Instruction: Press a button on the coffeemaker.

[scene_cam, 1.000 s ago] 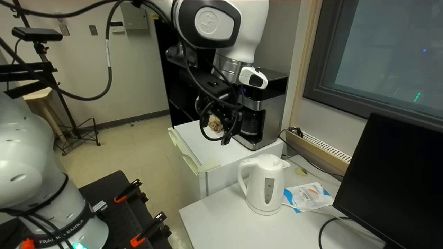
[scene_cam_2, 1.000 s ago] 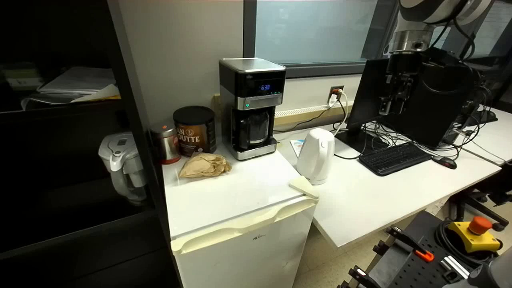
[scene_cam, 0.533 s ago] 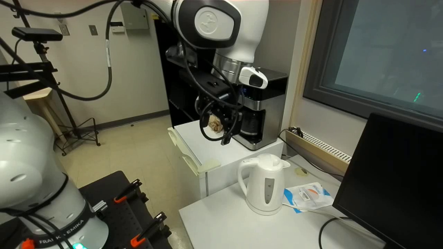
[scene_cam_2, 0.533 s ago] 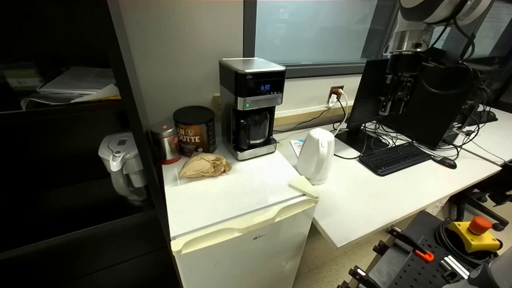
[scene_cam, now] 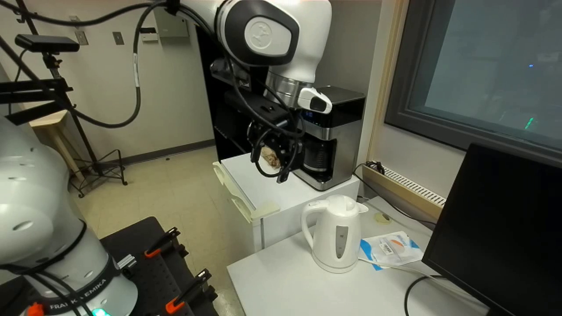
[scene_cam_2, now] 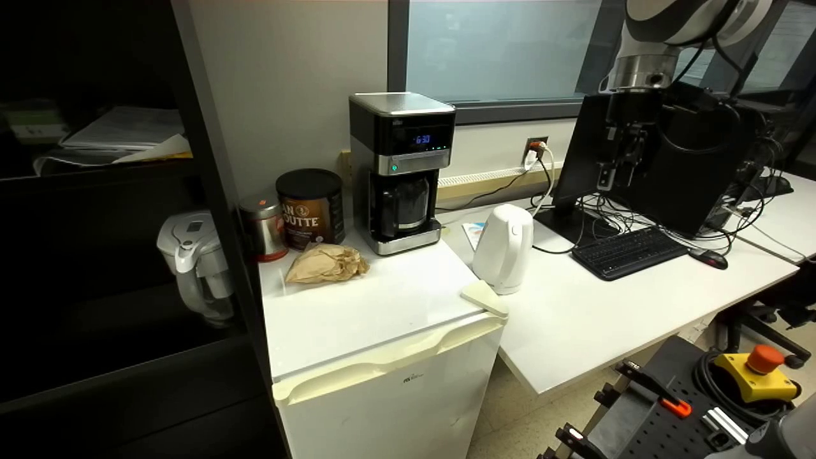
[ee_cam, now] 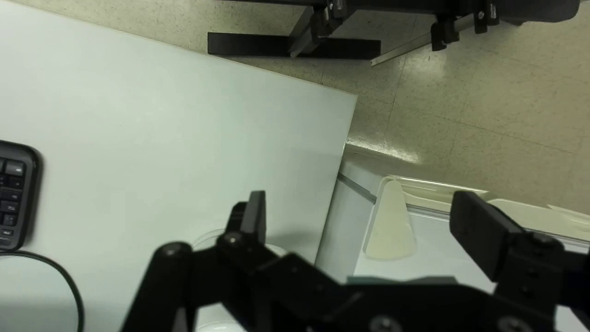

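The coffeemaker [scene_cam_2: 407,164] is a black boxy machine with a silvery band and a dark carafe, standing on the white fridge top. Its display glows blue, and a green-lit button [scene_cam_2: 394,167] sits on the band. In an exterior view the coffeemaker [scene_cam: 347,140] is partly covered by my arm. It is out of view in the wrist view. My gripper [ee_cam: 359,210] is open and empty, above the gap between desk and fridge. My gripper also shows in both exterior views [scene_cam: 269,166] [scene_cam_2: 617,176]; it hangs in the air, apart from the coffeemaker.
A white kettle [scene_cam_2: 502,248] stands on the desk [scene_cam_2: 612,331] beside the fridge [scene_cam_2: 357,325]. A brown paper bag [scene_cam_2: 327,262], a coffee can [scene_cam_2: 310,210] and a metal canister [scene_cam_2: 264,228] are on the fridge. A monitor [scene_cam: 500,224] and keyboard [scene_cam_2: 630,252] are on the desk.
In the last half second my arm and gripper have moved a little left in both exterior views, slightly lower in the view with the fridge front. The gripper stays open; the coffeemaker has not moved.
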{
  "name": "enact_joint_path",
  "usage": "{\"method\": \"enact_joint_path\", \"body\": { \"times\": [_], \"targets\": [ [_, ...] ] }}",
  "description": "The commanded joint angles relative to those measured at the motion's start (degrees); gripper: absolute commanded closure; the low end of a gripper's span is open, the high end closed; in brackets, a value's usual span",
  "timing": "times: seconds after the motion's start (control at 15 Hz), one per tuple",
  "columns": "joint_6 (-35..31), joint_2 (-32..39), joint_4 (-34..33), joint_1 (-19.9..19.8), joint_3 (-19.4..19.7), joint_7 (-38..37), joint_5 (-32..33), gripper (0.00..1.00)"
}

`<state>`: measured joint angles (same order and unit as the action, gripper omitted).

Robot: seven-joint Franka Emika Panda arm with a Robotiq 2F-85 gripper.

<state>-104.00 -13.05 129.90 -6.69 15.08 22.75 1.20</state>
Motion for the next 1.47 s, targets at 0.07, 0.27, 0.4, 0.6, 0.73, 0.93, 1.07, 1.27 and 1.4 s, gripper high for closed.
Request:
{"method": "enact_joint_path", "body": {
  "times": [0.07, 0.27, 0.4, 0.6, 0.73, 0.93, 1.07, 1.27, 1.4],
  "targets": [
    [-5.0, -1.5, 3.3, 0.8, -2.3, 3.9, -0.7, 0.0],
    [-12.3, -3.4, 6.6, 1.5, -3.7, 6.7, 1.2, 0.0],
    [-18.5, -4.4, 9.6, 2.2, -4.8, 8.3, 2.7, 0.0],
    [-27.8, -6.2, 14.7, 3.8, -6.4, 10.1, 4.4, 0.0],
    [-34.5, -7.2, 18.1, 5.2, -7.3, 10.8, 5.4, 0.0],
    [-45.7, -7.6, 22.4, 6.8, -8.5, 10.9, 7.5, 0.0],
    [-53.7, -7.2, 24.8, 7.3, -9.4, 10.1, 10.1, 0.12],
    [-66.0, -5.6, 27.6, 4.6, -12.2, 7.1, 18.4, 0.4],
    [-74.1, -4.5, 28.7, -1.4, -16.9, 2.8, 26.6, 0.56]
  ]
}}
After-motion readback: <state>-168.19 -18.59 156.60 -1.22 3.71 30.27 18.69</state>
